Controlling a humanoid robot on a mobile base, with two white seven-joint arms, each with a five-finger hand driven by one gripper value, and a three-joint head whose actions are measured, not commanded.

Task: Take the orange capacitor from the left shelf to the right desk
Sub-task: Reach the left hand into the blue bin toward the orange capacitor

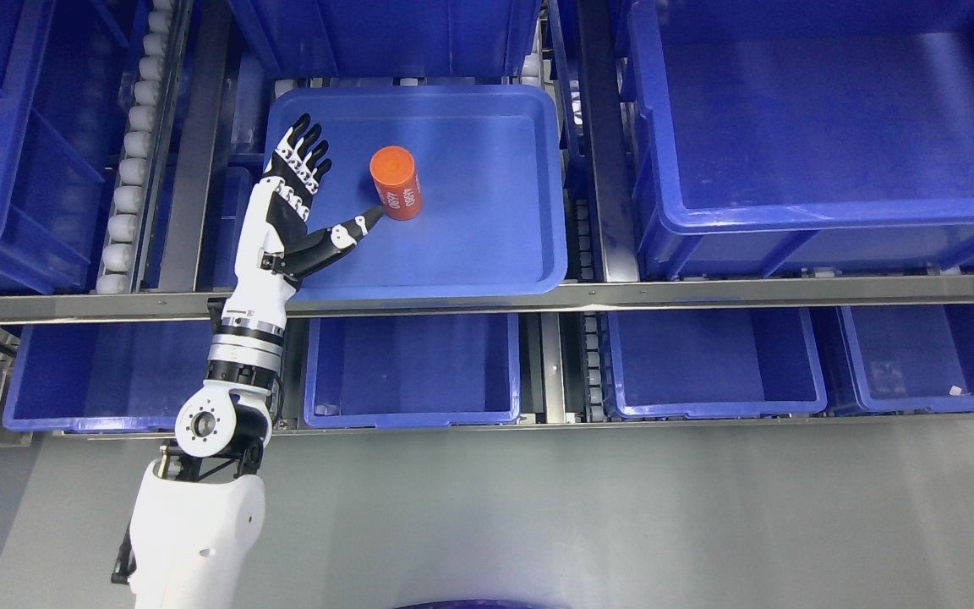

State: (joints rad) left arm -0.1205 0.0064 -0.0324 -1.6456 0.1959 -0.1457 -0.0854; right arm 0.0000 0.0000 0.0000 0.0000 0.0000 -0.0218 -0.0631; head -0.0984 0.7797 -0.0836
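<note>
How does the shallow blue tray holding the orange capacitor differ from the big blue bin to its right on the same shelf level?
The shallow blue plastic tray has low walls, while the large blue plastic bin is deep-walled. The tray holds the orange cylindrical capacitor, with the left hand open beside it; the bin looks empty. The tray shows whole; the bin runs past the picture's edge. Both are blue, rectangular and rest on the roller shelf.
</note>
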